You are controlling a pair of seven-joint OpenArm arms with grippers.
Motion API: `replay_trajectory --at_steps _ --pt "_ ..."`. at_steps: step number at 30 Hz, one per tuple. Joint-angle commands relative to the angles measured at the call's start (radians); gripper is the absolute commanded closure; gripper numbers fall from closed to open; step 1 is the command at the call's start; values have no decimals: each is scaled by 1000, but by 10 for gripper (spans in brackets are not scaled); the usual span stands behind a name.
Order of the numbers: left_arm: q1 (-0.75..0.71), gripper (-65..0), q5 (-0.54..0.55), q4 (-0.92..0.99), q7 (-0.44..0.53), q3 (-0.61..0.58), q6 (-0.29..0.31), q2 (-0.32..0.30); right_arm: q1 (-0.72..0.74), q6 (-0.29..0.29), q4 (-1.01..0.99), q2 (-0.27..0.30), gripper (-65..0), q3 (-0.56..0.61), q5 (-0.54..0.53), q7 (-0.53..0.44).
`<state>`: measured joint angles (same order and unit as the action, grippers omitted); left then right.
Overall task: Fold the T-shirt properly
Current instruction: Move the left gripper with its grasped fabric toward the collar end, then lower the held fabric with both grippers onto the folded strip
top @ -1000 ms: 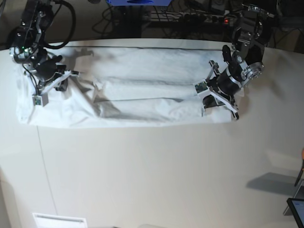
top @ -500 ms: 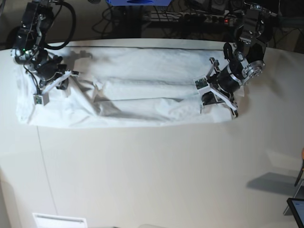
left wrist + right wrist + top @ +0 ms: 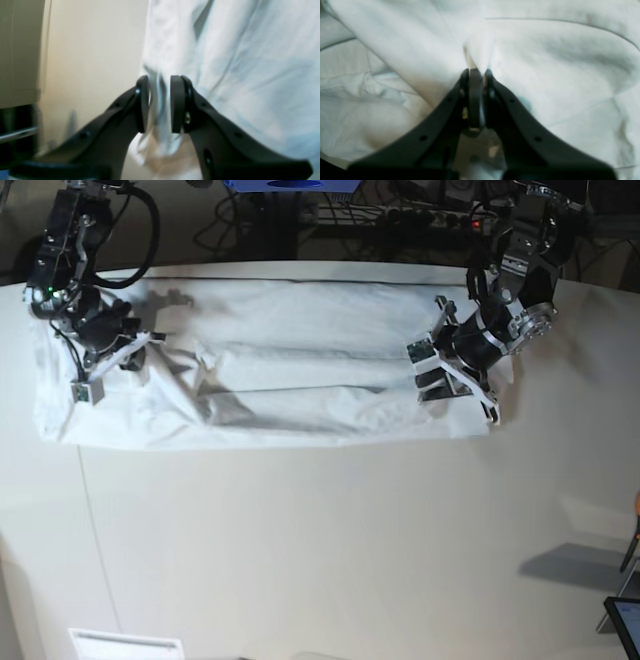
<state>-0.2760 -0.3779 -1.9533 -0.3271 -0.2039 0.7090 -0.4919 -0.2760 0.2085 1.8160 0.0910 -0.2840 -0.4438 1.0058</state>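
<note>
Here, the right gripper (image 3: 475,75) pinches a fold of the wrinkled white cotton T-shirt (image 3: 300,370) between nearly closed jaws, while the left gripper opens to let the shirt go.

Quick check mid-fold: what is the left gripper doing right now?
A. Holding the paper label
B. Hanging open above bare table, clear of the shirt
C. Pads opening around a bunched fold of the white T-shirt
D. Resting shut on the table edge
C. In the left wrist view, the left gripper has a bunched fold of the T-shirt loose between its opening pads.

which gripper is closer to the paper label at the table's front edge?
Right. The right gripper sits far behind the paper label, roughly in line; the left gripper is far across the table.
</note>
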Motion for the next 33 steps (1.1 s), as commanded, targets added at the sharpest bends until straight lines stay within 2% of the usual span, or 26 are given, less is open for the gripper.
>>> replay_trajectory --at_steps 1,5,9,13,16,19,24,29,33 --pt "4 -148 49 -36 18 8 -11 -14 11 -2 3 8 -3 -2 0 -6" --pt "11 -141 244 -59 18 16 -11 -11 14 -2 -8 8 -3 -2 0 -6" --pt "13 -141 392 -71 16 16 -11 22 14 -2 -8 10 -3 -2 0 -6" --pt "1 -143 474 -70 6 -9 -11 32 16 -2 -8 10 -3 -4 0 -6" --pt "-12 -143 402 -59 -74 -38 -11 12 17 -2 -8 11 -3 -4 0 -6" --pt "-32 -143 273 -59 -160 -53 -11 12 30 -2 -9 11 -3 -4 0 -6" --pt "-96 -141 79 -59 -218 -12 -11 20 40 -4 -9 11 -3 -4 0 -6" --pt "-145 -141 -22 -54 -290 1 -11 11 48 -4 -9 11 -3 -4 0 -6" --pt "-116 -141 -40 12 -343 11 -11 9 59 -4 -12 11 -3 -10 0 -6"
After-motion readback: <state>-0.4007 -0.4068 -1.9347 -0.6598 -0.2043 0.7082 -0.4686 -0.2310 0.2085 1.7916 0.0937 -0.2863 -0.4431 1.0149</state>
